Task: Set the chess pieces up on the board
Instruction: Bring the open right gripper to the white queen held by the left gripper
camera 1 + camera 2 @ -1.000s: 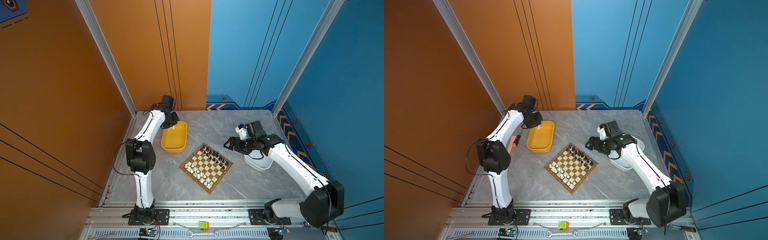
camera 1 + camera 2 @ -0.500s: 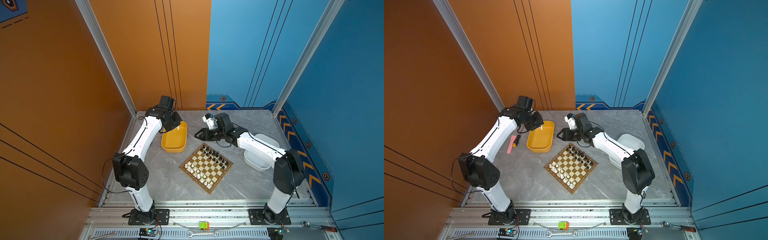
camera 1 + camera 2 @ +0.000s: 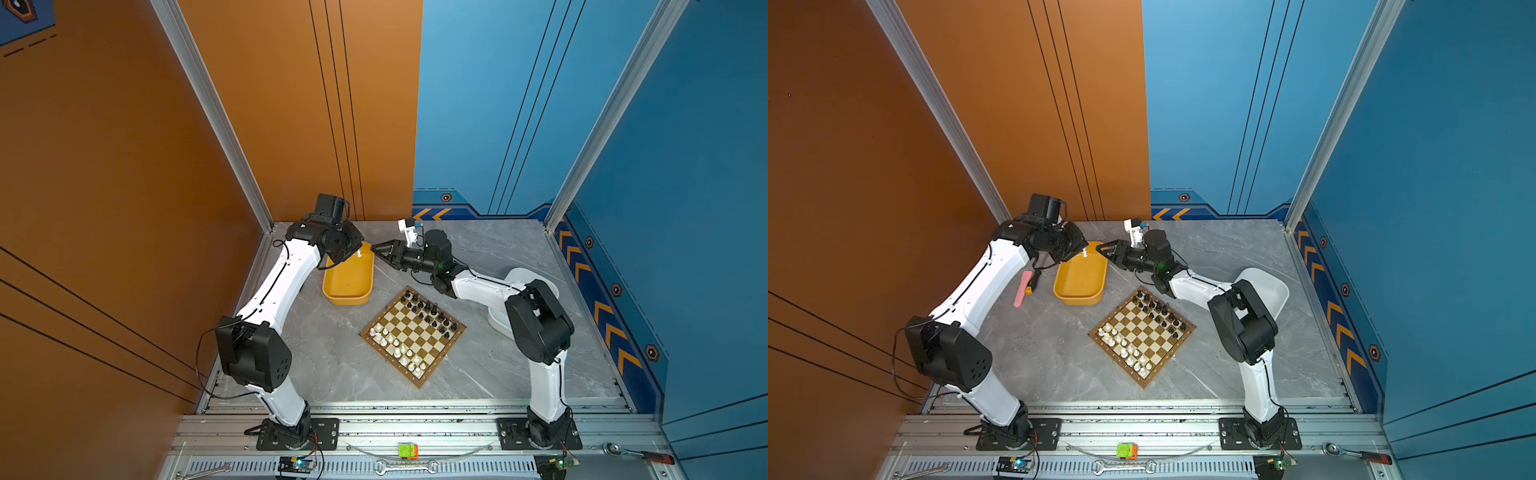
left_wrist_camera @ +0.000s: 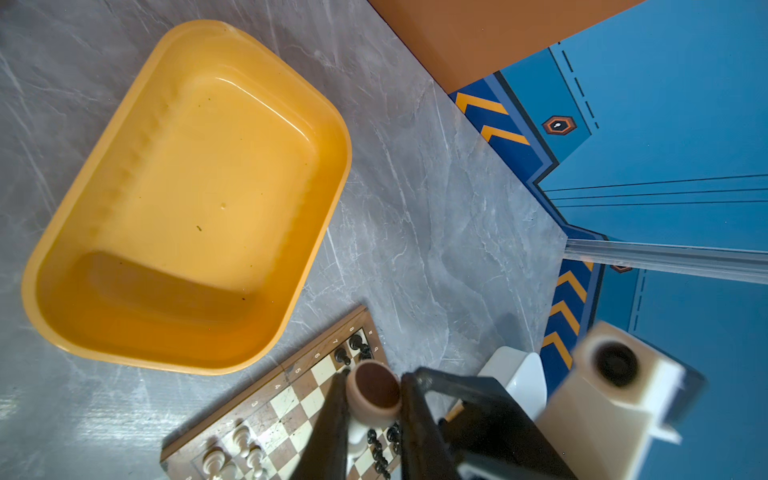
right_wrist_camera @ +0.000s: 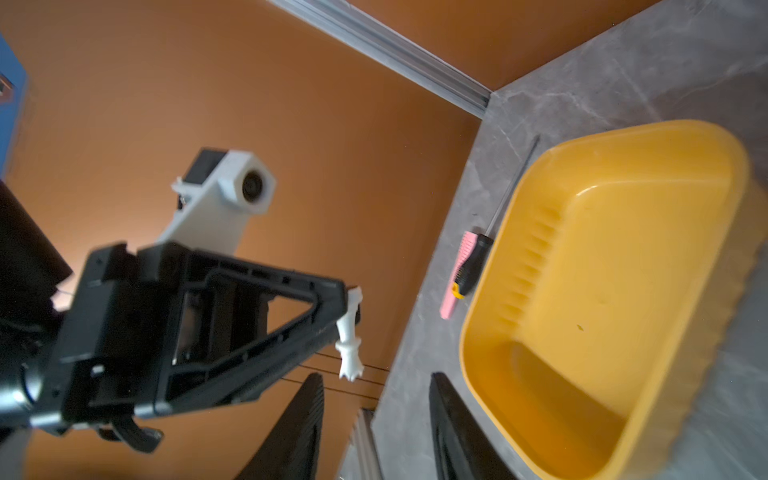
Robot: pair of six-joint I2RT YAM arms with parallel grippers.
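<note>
The board (image 3: 415, 334) (image 3: 1144, 334) lies mid-table, with black chess pieces (image 3: 432, 311) lined along its far side and white ones (image 3: 395, 349) along its near side. My left gripper (image 3: 355, 251) (image 4: 372, 395) hangs over the far end of the yellow tray, shut on a tall white piece (image 4: 374, 390) (image 5: 350, 336) (image 3: 1085, 253). My right gripper (image 3: 376, 248) (image 5: 376, 415) points at it from the right, open, with nothing between its fingers. The held piece sits just beyond the right fingertips.
The yellow tray (image 3: 349, 291) (image 4: 345, 158) left of the board looks empty. A white tray (image 3: 1266, 286) stands behind the right arm. A pink comb (image 3: 1019, 291) and a screwdriver (image 5: 473, 266) lie left of the yellow tray. Walls close off the back corner.
My right arm swung from the white tray across to the back left, up to the left gripper, and its jaws narrowed. The left gripper turned above the yellow tray with its piece.
</note>
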